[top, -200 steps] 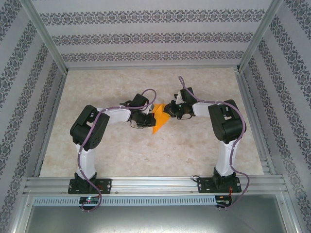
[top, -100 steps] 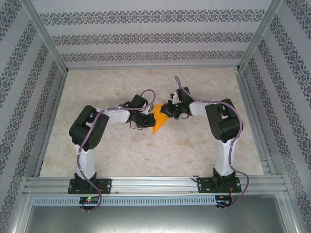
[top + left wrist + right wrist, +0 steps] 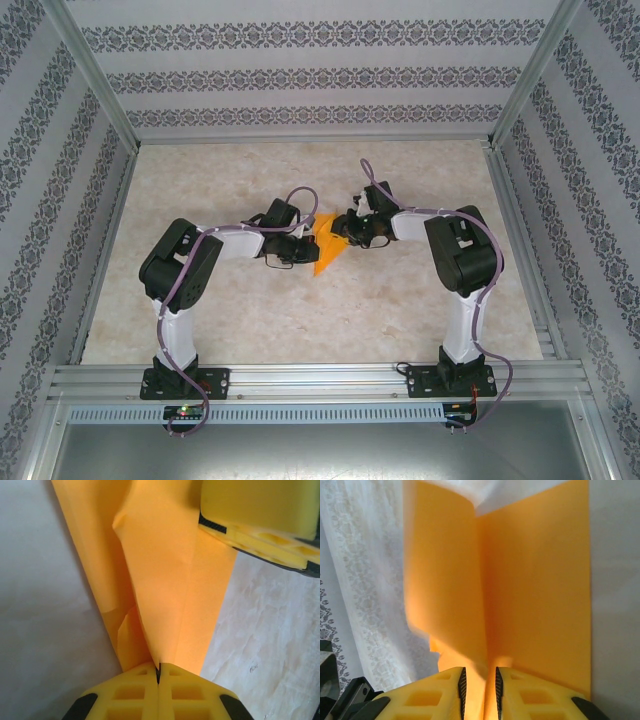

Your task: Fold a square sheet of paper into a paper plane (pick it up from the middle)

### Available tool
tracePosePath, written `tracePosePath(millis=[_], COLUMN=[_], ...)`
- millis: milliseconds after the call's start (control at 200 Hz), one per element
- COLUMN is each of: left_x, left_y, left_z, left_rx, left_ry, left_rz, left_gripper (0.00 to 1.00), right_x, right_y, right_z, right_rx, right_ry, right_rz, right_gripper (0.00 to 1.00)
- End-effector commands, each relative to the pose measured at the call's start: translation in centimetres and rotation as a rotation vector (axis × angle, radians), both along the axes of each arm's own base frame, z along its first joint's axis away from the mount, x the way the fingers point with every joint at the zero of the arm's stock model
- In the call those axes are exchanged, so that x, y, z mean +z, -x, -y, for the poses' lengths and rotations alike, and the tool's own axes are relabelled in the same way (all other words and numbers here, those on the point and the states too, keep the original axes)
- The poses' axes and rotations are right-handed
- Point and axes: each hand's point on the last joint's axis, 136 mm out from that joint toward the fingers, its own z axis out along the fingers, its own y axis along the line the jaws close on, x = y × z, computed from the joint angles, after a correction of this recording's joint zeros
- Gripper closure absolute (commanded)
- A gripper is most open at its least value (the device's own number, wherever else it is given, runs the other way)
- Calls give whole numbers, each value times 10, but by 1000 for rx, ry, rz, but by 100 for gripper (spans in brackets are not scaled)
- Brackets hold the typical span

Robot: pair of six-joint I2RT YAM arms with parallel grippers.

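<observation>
I've got the thin, bright orange sheet of paper [image 3: 325, 246] up between both arms over the middle of the pale marbled table [image 3: 420, 310], well away from every edge. It's partly folded, a narrow wedge with a centre crease and loose flaps.

The left gripper [image 3: 158, 672] has its yellow fingers pressed flat together, pinching the paper's narrow end right on the crease. The right gripper [image 3: 479, 677] shows a narrow gap between its fingers; the folded ridge sits in that gap, and I judge it isn't clamped.

This stuff is feather-light and floppy, and it'll crumple or tear if I pull both ways. One flap [image 3: 125, 630] looks buckled. I reckon the crease is the stiffest line, so I'd grip there, layers stacked, and close gently; smooth paper could slide out of a loose pinch.
</observation>
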Motion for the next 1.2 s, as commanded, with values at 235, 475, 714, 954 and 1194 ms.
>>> tracePosePath(millis=[235,475,714,954,1194], left_x=[-29,-32,-37,-45,-50], left_y=[14,15,16,18,22], left_z=[-32,-37,-37,-37,-39], left_rx=[74,97,108,107,97], left_ry=[-104,-116,-107,-101,-110], left_rz=[-47,-38,-38,-52,-51], left_gripper=[100,100,100,100,100], right_x=[-15,-22,-20,3,6], right_y=[4,8,7,-1,-6], right_z=[7,13,11,-3,-12], right_rx=[6,5,13,36,44], right_ry=[31,50,46,-6,-17], right_rz=[-21,-35,-32,15,19], right_gripper=[78,84,88,88,88])
